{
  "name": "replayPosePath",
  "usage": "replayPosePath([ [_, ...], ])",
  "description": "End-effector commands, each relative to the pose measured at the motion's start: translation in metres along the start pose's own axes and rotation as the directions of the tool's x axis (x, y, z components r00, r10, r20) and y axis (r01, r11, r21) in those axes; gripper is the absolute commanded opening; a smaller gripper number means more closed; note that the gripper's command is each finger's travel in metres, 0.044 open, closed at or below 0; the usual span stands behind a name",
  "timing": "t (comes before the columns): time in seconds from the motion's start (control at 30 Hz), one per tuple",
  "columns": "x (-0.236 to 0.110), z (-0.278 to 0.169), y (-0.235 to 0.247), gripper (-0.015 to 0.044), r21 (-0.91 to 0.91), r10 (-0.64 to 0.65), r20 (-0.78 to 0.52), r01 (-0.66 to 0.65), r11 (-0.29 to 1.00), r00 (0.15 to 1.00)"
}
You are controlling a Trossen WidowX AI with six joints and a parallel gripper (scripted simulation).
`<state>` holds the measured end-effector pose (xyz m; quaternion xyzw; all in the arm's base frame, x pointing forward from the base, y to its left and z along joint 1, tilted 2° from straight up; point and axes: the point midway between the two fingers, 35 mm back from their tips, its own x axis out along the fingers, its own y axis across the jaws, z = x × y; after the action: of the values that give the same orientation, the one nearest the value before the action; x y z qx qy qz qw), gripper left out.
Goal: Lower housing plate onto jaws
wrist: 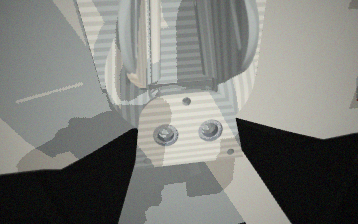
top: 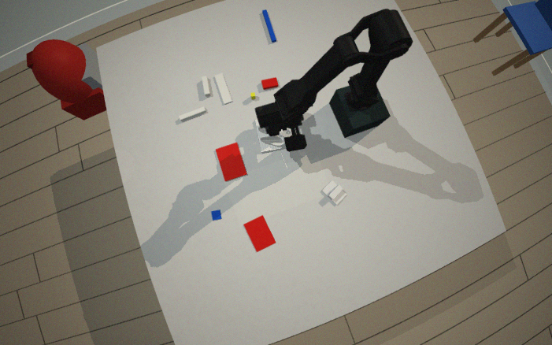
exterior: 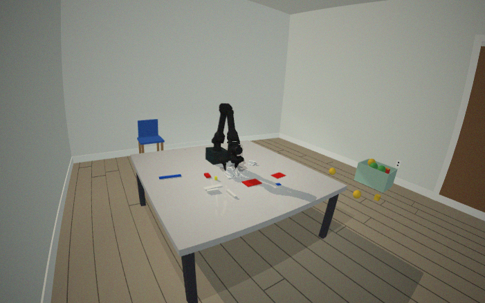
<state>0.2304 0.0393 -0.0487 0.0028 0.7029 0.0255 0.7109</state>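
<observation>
White worktop [top: 354,265] [exterior: 198,222] first, with my black arm [top: 318,70] [exterior: 221,124] bent over it and two red slabs [top: 231,161] [top: 259,233] [exterior: 251,182] [exterior: 278,175] lying near the work. My jaws [top: 279,139] [exterior: 230,167] have the pale housing plate [wrist: 187,112] pinched between them, right at the end of the curved jaw pieces [wrist: 130,45] [wrist: 237,45]; can't tell if it's fully seated tbh.

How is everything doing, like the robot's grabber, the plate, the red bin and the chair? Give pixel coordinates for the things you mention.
Black robot gripper [top: 279,136] [wrist: 185,128]: shut on the plate.
White two-holed housing plate [wrist: 188,117]: held; can't tell if seated.
Red rounded bin-like object [top: 60,64]: beside the table; can't tell open or closed.
Blue wooden-legged chair [top: 531,27] [exterior: 150,140]: upright.
</observation>
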Motion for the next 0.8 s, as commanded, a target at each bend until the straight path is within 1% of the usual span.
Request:
replayPosePath([
  [0.0,0.0009,-0.0002,0.0006,0.0351,0.003,0.004,0.0,-0.004,1.0,1.0],
  [0.77,0.0055,-0.0002,0.0006,0.0351,0.003,0.004,0.0,-0.004,1.0,1.0],
])
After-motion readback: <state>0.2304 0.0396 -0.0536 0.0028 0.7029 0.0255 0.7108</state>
